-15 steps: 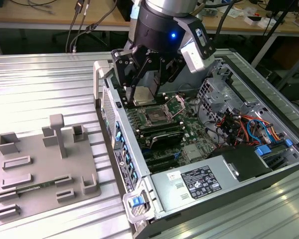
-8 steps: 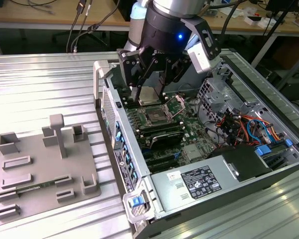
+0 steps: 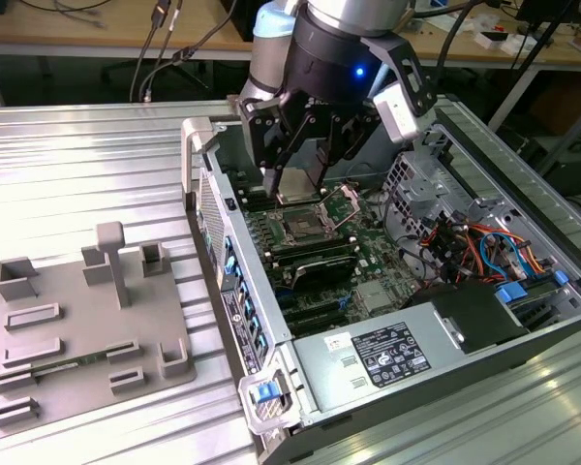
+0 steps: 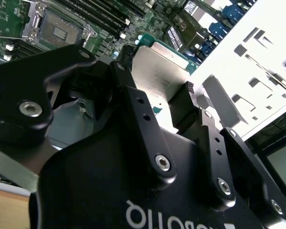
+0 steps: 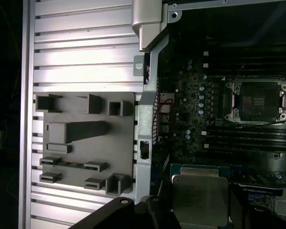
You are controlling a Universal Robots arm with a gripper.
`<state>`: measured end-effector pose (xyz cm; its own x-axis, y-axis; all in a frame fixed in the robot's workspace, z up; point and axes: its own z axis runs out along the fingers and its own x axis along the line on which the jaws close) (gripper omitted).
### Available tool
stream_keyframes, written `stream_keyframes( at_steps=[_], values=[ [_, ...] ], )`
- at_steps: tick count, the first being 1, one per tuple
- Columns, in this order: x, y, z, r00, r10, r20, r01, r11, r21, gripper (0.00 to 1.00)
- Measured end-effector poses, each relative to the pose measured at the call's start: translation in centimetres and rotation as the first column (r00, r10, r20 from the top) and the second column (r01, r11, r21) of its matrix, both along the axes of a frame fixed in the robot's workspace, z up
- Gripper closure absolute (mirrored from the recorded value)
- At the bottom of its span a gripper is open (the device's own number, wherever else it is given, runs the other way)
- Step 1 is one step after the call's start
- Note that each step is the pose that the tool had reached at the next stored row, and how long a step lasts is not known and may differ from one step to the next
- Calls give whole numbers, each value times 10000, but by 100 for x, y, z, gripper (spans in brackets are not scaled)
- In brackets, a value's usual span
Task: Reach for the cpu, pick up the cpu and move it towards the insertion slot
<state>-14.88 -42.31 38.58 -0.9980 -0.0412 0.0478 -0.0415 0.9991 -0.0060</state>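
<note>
My tool (image 3: 298,174) is closed on the cpu (image 3: 297,184), one black finger (image 4: 186,102) on each of two opposite edges. In the second wrist view the chip's silvery top (image 4: 157,76) sits between the fingers, its green rim showing at the far edge; in the first wrist view the cpu (image 5: 199,193) hangs flat, clear of the board.

Landmark: the insertion slot (image 3: 300,228), with shiny frame, dark centre and wire lever raised. In the exterior view the cpu is held above the slot, lifted off it and not touching, slightly toward the case's rear wall. In both wrist views the slot (image 5: 257,101) (image 4: 57,28) lies open, apart from the chip.

The open computer case (image 3: 223,281) rests on the ribbed metal bench (image 3: 87,165). The grey plastic tray (image 3: 77,325) lies on the bench beside the case, well apart from the slot.
</note>
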Motion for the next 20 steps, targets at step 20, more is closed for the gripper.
stream_keyframes(
  at_steps=[20],
  values=[
    [197, 38, -45, 9991, -425, 0, 425, 9991, 1, 45]
  ],
)
